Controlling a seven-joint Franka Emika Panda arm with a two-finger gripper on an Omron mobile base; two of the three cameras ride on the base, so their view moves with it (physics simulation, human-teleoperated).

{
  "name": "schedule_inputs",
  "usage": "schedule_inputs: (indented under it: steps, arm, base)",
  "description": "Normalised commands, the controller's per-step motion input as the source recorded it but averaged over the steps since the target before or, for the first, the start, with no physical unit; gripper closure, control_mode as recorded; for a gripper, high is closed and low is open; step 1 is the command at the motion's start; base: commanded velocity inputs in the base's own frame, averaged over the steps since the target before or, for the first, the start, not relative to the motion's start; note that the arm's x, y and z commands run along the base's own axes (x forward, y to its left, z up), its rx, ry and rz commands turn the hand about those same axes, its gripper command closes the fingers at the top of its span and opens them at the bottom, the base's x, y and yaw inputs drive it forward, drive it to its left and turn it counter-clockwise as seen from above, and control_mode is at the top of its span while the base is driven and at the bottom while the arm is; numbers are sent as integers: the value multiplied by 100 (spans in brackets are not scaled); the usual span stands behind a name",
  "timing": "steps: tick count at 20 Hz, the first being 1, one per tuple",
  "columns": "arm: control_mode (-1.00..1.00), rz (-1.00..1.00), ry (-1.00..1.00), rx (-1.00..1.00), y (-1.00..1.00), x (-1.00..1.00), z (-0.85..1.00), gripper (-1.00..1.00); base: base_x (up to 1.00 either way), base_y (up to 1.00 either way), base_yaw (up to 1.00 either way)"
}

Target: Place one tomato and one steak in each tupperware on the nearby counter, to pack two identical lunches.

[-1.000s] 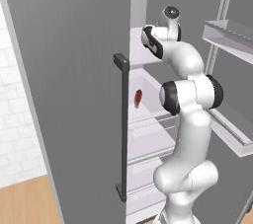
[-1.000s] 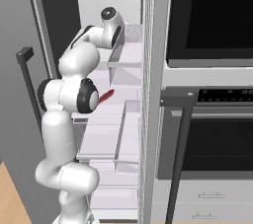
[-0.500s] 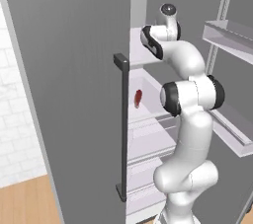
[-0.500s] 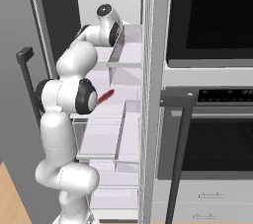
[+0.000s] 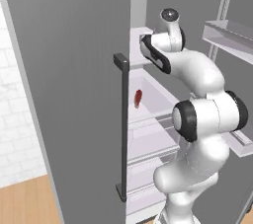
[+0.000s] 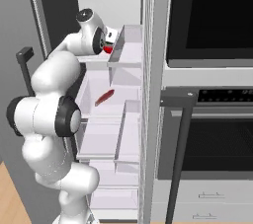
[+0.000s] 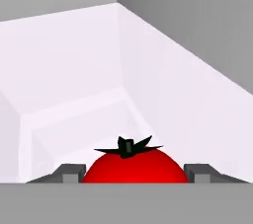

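One tomato (image 7: 134,166): red and round, held above a pale upper fridge shelf (image 7: 74,114), dark stem cap facing up toward the hand camera; no clear long axis.
Gripper (image 7: 134,171): one fingertip (image 7: 69,172) at each side of the tomato, jaws closed around it.
One steak (image 6: 104,97): dark red strip on a lower shelf, long axis running diagonally.
Room: shelf walls behind and to the side; open fridge door (image 5: 74,85) beside the arm.
Oven (image 6: 212,114): just beside the fridge.
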Motion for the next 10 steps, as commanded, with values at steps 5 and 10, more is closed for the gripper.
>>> schedule_inputs:
  steps: [5, 10]
  arm:
    - [-100, 0, -2, 10, 0, -100, 16, 100]
    - [-100, 0, 0, 8, 0, -100, 16, 100]
  base:
    - [0, 0, 0]
    - [0, 0, 0]
